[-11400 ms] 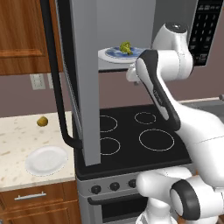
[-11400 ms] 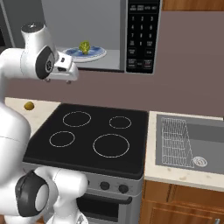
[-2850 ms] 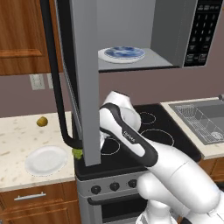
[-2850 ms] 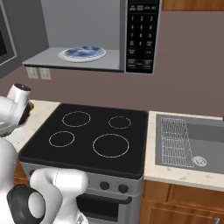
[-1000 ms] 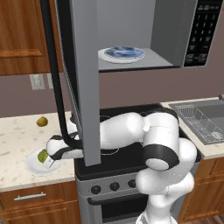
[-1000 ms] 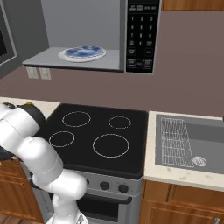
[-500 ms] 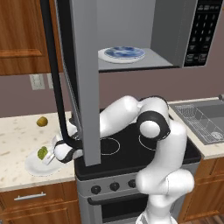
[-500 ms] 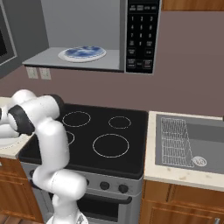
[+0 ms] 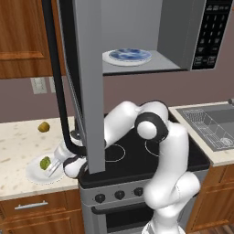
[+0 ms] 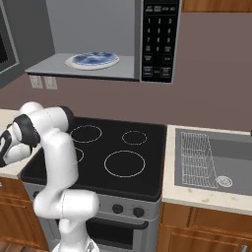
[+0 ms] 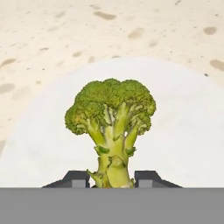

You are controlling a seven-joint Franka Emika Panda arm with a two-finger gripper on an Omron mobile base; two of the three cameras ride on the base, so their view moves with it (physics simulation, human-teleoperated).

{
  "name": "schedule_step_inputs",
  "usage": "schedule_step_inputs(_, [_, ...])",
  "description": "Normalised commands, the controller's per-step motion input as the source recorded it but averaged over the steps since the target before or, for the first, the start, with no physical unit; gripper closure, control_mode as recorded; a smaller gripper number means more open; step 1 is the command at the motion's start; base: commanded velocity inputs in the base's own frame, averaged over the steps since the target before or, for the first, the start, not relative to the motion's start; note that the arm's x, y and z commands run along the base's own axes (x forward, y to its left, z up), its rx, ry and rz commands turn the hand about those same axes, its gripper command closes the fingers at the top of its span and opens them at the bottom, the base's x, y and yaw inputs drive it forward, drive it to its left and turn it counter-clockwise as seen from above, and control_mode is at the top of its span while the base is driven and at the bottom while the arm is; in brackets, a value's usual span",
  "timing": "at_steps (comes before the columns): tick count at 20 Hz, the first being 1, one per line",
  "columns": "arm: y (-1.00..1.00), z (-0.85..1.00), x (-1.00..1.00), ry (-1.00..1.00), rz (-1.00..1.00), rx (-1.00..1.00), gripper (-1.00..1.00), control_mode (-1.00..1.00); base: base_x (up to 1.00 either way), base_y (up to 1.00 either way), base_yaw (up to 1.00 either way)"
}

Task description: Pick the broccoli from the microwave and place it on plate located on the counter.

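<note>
The broccoli (image 11: 111, 113), a small yellow-green floret, points away from the hand, its stem between my two fingertips. My gripper (image 11: 112, 177) is shut on that stem. Under it lies the plain white plate (image 11: 183, 131) on the pale speckled counter (image 11: 65, 35). From the left base view the broccoli (image 9: 45, 162) sits low over the plate (image 9: 34, 175), left of the gripper (image 9: 55, 165); whether it touches the plate I cannot tell. The microwave (image 9: 87, 68) hangs above with its tall grey door swung open.
A white plate with blue pattern (image 9: 127, 56) rests inside the microwave. A brownish-yellow ball (image 9: 43, 126) lies on the counter behind the white plate. The black stovetop (image 9: 132, 157) is right of the plate, and a sink (image 9: 210, 125) lies further right. The open door hangs just beside my hand.
My elbow has swung over the stove and the forearm has folded in. The hand and the broccoli have moved from the microwave down to over the white plate.
</note>
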Motion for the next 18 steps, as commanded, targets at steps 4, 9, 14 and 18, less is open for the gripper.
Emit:
schedule_step_inputs(4, [0.03, 0.00, 0.17, 0.00, 0.00, 0.00, 1.00, -1.00, 0.00, 0.00, 0.00])
schedule_step_inputs(9, [0.00, 0.00, 0.02, 0.00, 0.00, 0.00, -1.00, -1.00, 0.00, 0.00, 0.00])
schedule_step_inputs(14, [0.00, 0.00, 0.00, 0.00, 0.00, 0.00, -1.00, -1.00, 0.00, 0.00, 0.00])
schedule_step_inputs(18, [-0.08, 0.05, 0.00, 0.00, -0.04, 0.00, -1.00, -1.00, 0.00, 0.00, 0.00])
